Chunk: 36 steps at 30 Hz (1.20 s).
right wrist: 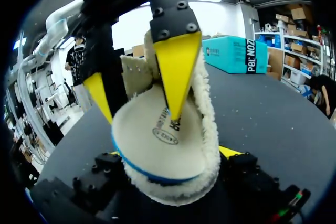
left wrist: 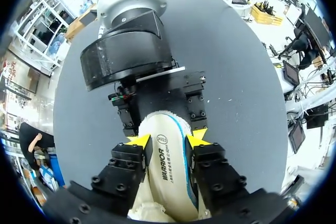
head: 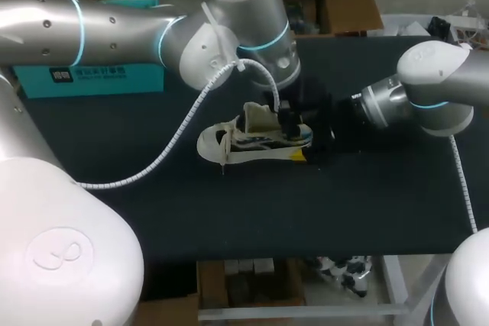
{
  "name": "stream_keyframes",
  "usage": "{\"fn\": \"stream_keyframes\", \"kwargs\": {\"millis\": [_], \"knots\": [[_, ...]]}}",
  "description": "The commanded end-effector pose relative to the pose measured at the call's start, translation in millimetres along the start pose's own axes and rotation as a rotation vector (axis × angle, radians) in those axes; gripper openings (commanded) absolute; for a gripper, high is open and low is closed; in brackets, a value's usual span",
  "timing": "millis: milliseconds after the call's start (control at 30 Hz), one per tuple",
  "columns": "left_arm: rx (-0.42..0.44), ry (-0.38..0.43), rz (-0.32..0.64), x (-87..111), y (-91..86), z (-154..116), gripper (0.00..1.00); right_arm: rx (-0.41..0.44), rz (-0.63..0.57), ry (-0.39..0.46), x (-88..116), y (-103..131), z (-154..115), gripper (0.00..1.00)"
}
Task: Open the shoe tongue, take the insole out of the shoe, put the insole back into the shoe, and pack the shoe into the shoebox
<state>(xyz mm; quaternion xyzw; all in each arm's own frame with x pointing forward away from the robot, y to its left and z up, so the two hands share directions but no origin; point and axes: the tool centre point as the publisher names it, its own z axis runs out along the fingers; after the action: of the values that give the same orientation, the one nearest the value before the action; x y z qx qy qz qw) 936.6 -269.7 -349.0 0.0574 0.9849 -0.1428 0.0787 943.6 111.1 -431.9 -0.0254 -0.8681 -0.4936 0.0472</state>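
Note:
A white shoe [head: 237, 146] with dark trim lies on its sole mid-table, heel to the right. My left gripper [head: 284, 121] hangs over its heel end. In the left wrist view the left gripper [left wrist: 168, 140] is shut on the cream, blue-edged insole [left wrist: 169, 174], one yellow tip on each side. The right wrist view shows the insole's heel [right wrist: 157, 145] lifted out of the fleece-lined collar [right wrist: 209, 124]. My right gripper [head: 319, 143] stands open at the shoe's heel, the collar between its wide-spread fingers; both fingertips show.
A teal shoebox [head: 92, 78] sits at the table's back left, also seen behind the shoe as the teal shoebox [right wrist: 236, 53]. My left arm's white cable [head: 176, 143] dangles over the mat left of the shoe. Bare black mat [head: 306, 211] lies in front.

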Motion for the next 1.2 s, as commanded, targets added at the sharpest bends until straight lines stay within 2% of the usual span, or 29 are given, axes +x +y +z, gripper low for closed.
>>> {"fn": "stream_keyframes", "kwargs": {"millis": [33, 300, 333, 400, 433, 867, 1000, 1200], "knots": [[0.0, -0.005, -0.005, -1.6, 2.2, -1, 0.37, -0.002, -0.001, 0.003, -3, -7, 5, 0.0], [-0.015, -0.018, -0.022, -1.3, 5.3, 1, 0.31, -0.002, -0.001, 0.003, -3, -7, 5, 0.0], [-0.016, -0.018, -0.023, -1.2, 5.4, 2, 0.26, -0.002, -0.001, 0.003, -3, -7, 5, 0.0], [-0.017, -0.017, -0.028, -2.1, 5.8, 2, 0.06, -0.002, -0.001, 0.003, -3, -7, 5, 0.0], [-0.016, -0.015, -0.029, -2.9, 6.2, 1, 0.0, -0.002, -0.001, 0.003, -3, -7, 5, 0.0], [0.076, 0.041, 0.021, 1.9, 4.8, -34, 0.0, -0.002, -0.001, 0.003, -3, -7, 5, 0.0], [0.085, 0.044, 0.053, 7.6, -4.0, -41, 0.0, -0.002, -0.001, 0.003, -3, -7, 5, 0.0], [0.085, 0.048, 0.109, 25.3, -27.0, -42, 0.0, -0.002, -0.001, 0.003, -3, -7, 5, 0.0]]}}
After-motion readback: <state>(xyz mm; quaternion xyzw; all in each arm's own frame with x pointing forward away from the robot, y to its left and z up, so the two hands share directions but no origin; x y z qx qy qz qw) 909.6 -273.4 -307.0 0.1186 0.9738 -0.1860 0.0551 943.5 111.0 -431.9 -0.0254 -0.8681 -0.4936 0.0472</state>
